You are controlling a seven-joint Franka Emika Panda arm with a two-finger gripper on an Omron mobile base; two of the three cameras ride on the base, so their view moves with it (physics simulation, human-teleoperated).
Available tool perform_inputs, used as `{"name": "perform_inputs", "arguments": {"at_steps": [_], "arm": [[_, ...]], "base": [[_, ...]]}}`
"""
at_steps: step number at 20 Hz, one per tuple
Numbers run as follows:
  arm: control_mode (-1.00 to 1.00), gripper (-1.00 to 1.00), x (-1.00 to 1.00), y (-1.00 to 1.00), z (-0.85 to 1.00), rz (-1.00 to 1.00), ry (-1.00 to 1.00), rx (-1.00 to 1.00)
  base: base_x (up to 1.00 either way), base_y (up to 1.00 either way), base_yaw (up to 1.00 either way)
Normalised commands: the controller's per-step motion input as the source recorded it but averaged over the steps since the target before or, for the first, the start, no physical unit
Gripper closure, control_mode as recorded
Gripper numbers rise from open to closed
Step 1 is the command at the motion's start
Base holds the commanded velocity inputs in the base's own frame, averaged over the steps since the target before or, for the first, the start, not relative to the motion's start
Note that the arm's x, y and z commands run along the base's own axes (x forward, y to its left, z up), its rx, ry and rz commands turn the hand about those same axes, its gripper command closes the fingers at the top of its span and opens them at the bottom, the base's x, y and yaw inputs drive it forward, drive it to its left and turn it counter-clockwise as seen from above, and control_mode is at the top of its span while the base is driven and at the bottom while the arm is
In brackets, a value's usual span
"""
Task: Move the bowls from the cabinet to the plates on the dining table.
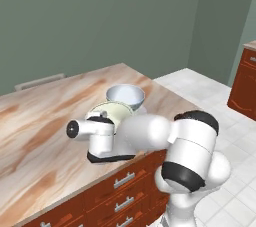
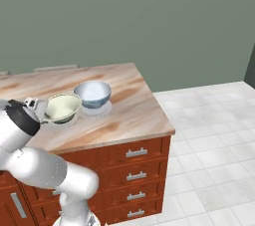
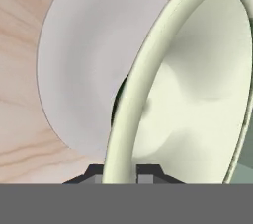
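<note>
The cream bowl (image 3: 197,85) is tilted over one of the plates (image 3: 79,70) on the dining table (image 1: 40,121). My gripper (image 3: 121,172) is shut on its near rim, a fingertip on each side of the wall. I cannot tell whether its foot touches that plate. From the right base the cream bowl (image 2: 62,106) leans towards my hand, over the plate's edge (image 2: 69,121). Beside it the grey-blue bowl (image 2: 92,93) stands upright on the other plate (image 2: 103,111). In the left base view the grey-blue bowl (image 1: 125,95) is behind the cream bowl (image 1: 114,112). The cabinet is at the far right.
Both bowls stand near the table's right end, whose front holds drawers with grey handles (image 2: 137,153). White tiled floor (image 2: 209,135) lies to the right. A red-brown counter unit (image 1: 245,86) stands at the far right. A grey chair back (image 1: 40,82) shows behind the table.
</note>
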Motion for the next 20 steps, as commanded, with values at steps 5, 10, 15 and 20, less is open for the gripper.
{"name": "perform_inputs", "arguments": {"at_steps": [5,10,15,20], "arm": [[-1.0,1.0,0.18,0.22,-0.44,0.0,0.0,0.0],[-1.0,1.0,0.01,0.29,-0.11,-0.01,-0.03,0.0],[-1.0,1.0,-0.07,0.35,0.12,-0.02,-0.03,0.0],[-1.0,1.0,-0.03,0.22,0.02,-0.03,-0.02,0.0]], "base": [[0.0,0.0,0.0],[0.0,0.0,0.0],[0.0,0.0,0.0],[0.0,0.0,0.0]]}}
